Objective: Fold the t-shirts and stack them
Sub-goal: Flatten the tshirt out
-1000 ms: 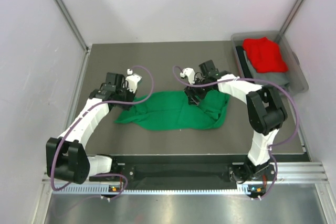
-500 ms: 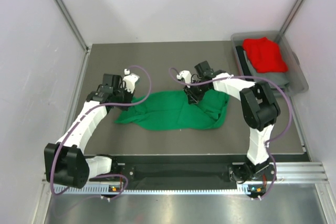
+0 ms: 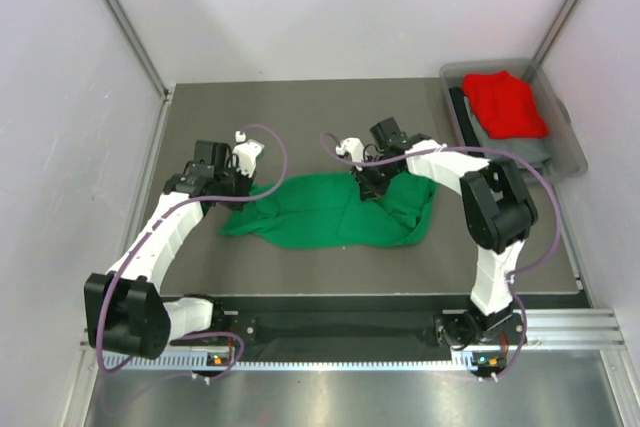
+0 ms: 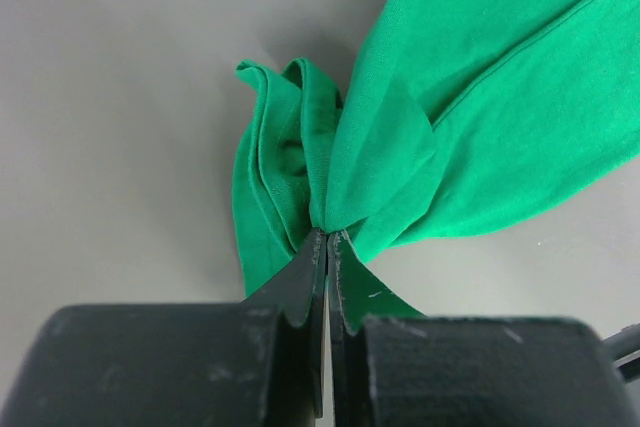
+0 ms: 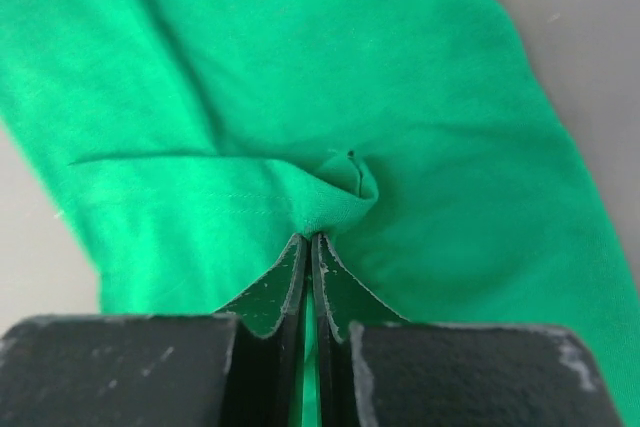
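The green t-shirt (image 3: 330, 212) lies rumpled across the middle of the dark table. My left gripper (image 3: 243, 188) is shut on its bunched left end (image 4: 300, 162), where the cloth gathers into folds at the fingertips (image 4: 315, 247). My right gripper (image 3: 368, 189) is shut on a small pinch of a fold in the middle of the shirt, with green cloth (image 5: 300, 57) filling that view. The red t-shirt (image 3: 505, 102) sits folded in the clear bin at the back right.
The clear plastic bin (image 3: 568, 152) stands at the table's back right corner, with a grey cloth (image 3: 520, 147) under the red shirt. White walls close in the left, back and right. Bare table (image 3: 290, 107) lies behind the green shirt.
My right gripper has closed from wide open onto a pinch of the green shirt. The left gripper stays shut on the shirt's left end, shifted slightly.
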`<state>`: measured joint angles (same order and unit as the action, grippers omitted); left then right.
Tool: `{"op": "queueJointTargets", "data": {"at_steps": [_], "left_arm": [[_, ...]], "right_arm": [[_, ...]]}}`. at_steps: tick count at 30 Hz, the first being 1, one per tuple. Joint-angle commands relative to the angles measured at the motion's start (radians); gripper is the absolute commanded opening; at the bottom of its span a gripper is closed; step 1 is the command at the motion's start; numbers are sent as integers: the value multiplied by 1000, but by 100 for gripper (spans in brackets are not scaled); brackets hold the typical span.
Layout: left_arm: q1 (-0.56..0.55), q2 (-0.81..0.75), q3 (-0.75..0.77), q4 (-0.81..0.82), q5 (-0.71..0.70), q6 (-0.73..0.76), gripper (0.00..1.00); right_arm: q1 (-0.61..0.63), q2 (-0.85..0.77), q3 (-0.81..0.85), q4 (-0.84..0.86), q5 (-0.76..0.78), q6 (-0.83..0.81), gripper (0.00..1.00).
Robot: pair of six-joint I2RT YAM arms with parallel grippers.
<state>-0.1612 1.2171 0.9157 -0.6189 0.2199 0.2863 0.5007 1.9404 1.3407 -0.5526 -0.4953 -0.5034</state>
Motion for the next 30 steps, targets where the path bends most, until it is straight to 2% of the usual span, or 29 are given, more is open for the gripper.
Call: {"op": "queueJointTargets", "data": {"at_steps": [1,5,10,13,15,16,17,18,22,28,30], "left_arm": [[9,-27,0,50,10,-6,0],[12,-27,11,50,10,-9,0],[22,-24,25,51,6,-7,0],[26,-22,31,50,4,-9,0],[28,-18,34,50,3,-9,0],[29,-16,35,51,3,-7,0],[29,-8,40,50,3,-9,0],[31,-8,43,48,3,-7,0],[34,-1,54,47,10,-10,0],[38,-21,37,48,16,-12,0],[40,-27,29,50,13,-12,0]], "right_arm": [[62,-164,-35,-32,-3,-55,0],[185,-357,-127,-90,60,-84,0],[353,-468,-235,-138,31,-46,0],[427,-503,-268,-150,44,-58,4],[440,-509,-256,-176,49,-78,12],[438,-506,-247,-200,52,-83,20],[438,-497,-227,-214,61,-83,33],[440,-491,-218,-227,66,-87,36],[432,-517,-227,-216,133,-93,37],[404,-655,-359,-77,417,-141,38],[381,-678,-423,-41,469,-165,37]]}}
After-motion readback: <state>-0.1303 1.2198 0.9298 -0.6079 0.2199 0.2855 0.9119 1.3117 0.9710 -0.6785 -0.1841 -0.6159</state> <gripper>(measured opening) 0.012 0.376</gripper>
